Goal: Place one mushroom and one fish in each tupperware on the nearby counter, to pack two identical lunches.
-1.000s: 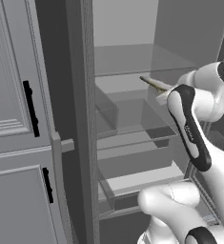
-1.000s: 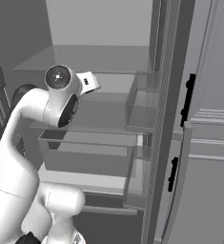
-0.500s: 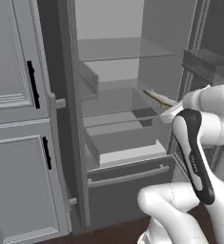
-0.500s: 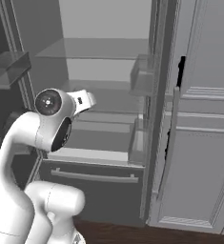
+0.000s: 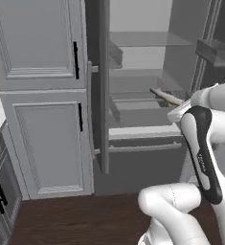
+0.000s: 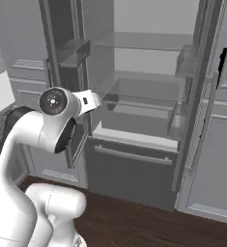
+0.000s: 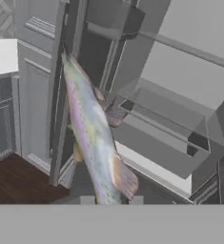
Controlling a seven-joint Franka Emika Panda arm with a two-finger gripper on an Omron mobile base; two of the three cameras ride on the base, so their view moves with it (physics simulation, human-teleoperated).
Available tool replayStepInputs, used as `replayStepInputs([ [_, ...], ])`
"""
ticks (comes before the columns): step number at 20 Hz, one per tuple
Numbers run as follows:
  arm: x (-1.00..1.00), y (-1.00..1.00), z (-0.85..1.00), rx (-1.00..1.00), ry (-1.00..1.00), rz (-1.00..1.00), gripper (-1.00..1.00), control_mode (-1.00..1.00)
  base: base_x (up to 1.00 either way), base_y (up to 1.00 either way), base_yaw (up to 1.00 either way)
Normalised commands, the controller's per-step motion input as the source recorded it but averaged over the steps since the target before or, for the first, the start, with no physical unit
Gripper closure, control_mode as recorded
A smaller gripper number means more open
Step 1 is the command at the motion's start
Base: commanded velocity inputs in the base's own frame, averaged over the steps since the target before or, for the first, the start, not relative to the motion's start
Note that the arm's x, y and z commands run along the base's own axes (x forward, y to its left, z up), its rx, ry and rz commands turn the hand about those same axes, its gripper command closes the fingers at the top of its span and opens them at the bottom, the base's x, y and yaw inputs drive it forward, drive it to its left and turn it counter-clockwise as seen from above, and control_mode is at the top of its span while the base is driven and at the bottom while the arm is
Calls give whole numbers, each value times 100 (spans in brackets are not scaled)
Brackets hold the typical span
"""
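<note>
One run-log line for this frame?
phase: carrying | hand: shut on fish | scene: open fridge ahead | tupperware: none seen

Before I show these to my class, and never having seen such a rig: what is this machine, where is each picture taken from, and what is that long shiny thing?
This is a rendered kitchen. The machine is a white robot arm on a base that can drive. Two pictures come from cameras on that base, behind the arm to its left and right, both looking at an open fridge with glass shelves and drawers, above a dark wooden floor. The third comes from a camera on the hand, looking along the gripper. The long shiny thing is a fish, which the gripper is shut on near one end. In the left base view the fish sticks out past the arm, in front of the fridge.
</note>
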Motion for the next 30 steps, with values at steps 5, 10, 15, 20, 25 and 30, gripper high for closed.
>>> replayStepInputs([
  [5,0,0,0,0,0,0,100,100,3,76,70],
  [10,0,0,0,0,0,0,100,100,53,71,62],
  [15,0,0,0,0,0,0,100,100,94,44,43],
  [20,0,0,0,0,0,0,100,100,98,-11,19],
  [25,0,0,0,0,0,0,100,100,90,2,19],
  [30,0,0,0,0,0,0,100,100,74,28,37],
])
